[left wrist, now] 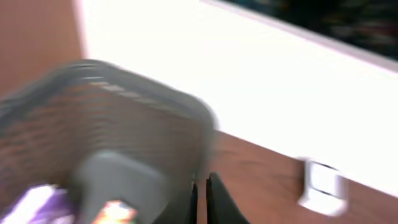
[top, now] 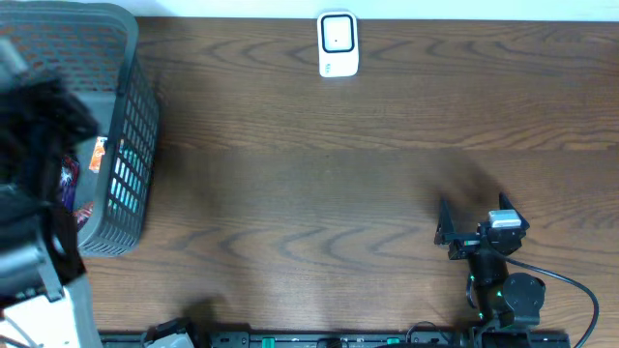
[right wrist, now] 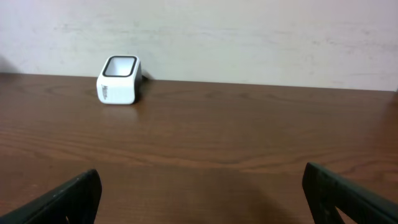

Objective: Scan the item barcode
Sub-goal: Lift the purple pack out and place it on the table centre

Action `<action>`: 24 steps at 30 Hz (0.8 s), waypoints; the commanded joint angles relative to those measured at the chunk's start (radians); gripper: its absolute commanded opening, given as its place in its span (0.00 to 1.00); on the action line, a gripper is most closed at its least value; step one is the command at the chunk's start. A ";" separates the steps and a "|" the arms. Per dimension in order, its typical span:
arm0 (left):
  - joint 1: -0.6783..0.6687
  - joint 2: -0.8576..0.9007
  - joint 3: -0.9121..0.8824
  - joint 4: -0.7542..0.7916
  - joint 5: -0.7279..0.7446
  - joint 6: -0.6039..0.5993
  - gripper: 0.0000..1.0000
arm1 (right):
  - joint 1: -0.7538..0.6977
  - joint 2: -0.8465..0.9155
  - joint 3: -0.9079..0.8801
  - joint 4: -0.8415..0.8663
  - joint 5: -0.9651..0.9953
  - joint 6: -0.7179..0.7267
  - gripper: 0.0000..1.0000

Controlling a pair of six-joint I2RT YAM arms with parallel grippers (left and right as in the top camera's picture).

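Observation:
The white barcode scanner (top: 338,43) stands at the table's far edge; it shows small in the right wrist view (right wrist: 119,79) and blurred in the left wrist view (left wrist: 320,186). Items lie in the grey mesh basket (top: 126,164) at the left: an orange packet (top: 97,155) and a purple one (top: 68,179). My left arm (top: 39,126) is a dark blur over the basket. The left gripper (left wrist: 201,182) is shut above the basket's rim, with nothing seen between its fingers. My right gripper (top: 472,208) rests open at the near right, holding nothing.
The basket (left wrist: 124,124) fills the left of the blurred left wrist view, with a purple packet (left wrist: 37,202) and an orange one (left wrist: 115,214) inside. Bare wooden table (right wrist: 205,137) lies between the right gripper (right wrist: 200,174) and the scanner. A pale wall runs behind.

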 commanded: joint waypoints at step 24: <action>0.209 0.615 0.004 -0.121 -0.665 0.283 0.97 | -0.007 -0.005 -0.001 -0.004 0.005 -0.010 0.99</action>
